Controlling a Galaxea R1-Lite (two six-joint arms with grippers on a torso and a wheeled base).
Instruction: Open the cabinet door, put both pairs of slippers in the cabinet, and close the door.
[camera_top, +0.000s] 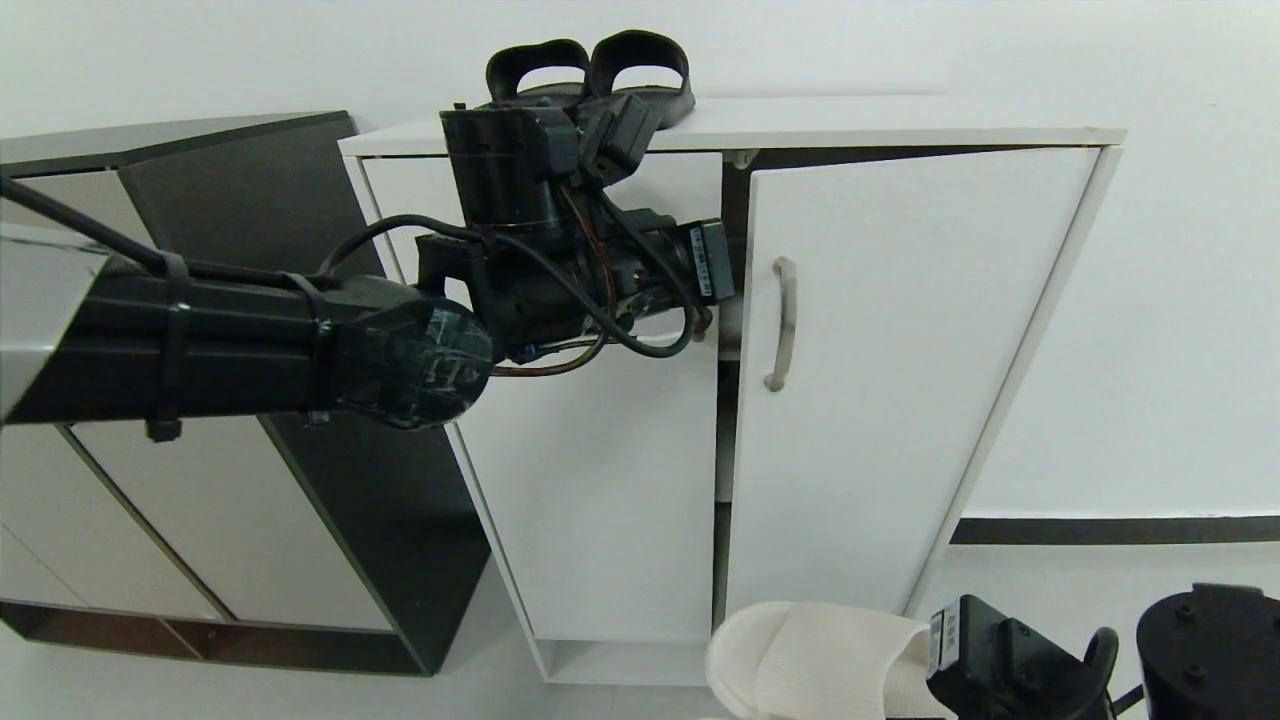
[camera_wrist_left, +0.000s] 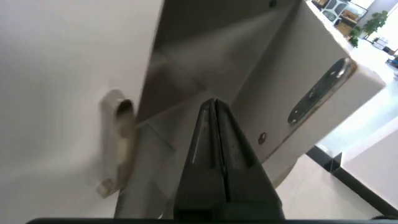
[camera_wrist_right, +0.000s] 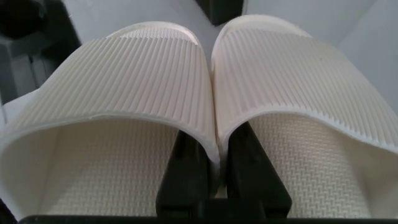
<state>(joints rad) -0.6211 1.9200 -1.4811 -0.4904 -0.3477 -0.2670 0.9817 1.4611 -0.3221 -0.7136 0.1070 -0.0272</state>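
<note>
A white cabinet (camera_top: 900, 135) stands ahead with its right door (camera_top: 900, 400) ajar; the door's metal handle (camera_top: 783, 325) faces me. A black pair of slippers (camera_top: 590, 68) rests on the cabinet top. My left gripper (camera_wrist_left: 215, 115) is shut with nothing in it, its tip in the gap between the doors beside the left door's handle (camera_wrist_left: 119, 140). The right door's handle (camera_wrist_left: 318, 90) is farther off. My right gripper (camera_wrist_right: 214, 186) is low in front of the cabinet, shut on the adjoining inner walls of a white pair of slippers (camera_wrist_right: 205, 87), also seen at the white pair (camera_top: 810, 660).
A dark-framed cabinet (camera_top: 250, 200) with pale panels stands to the left of the white one. A white wall with a dark baseboard strip (camera_top: 1110, 530) runs behind on the right. Pale floor lies in front.
</note>
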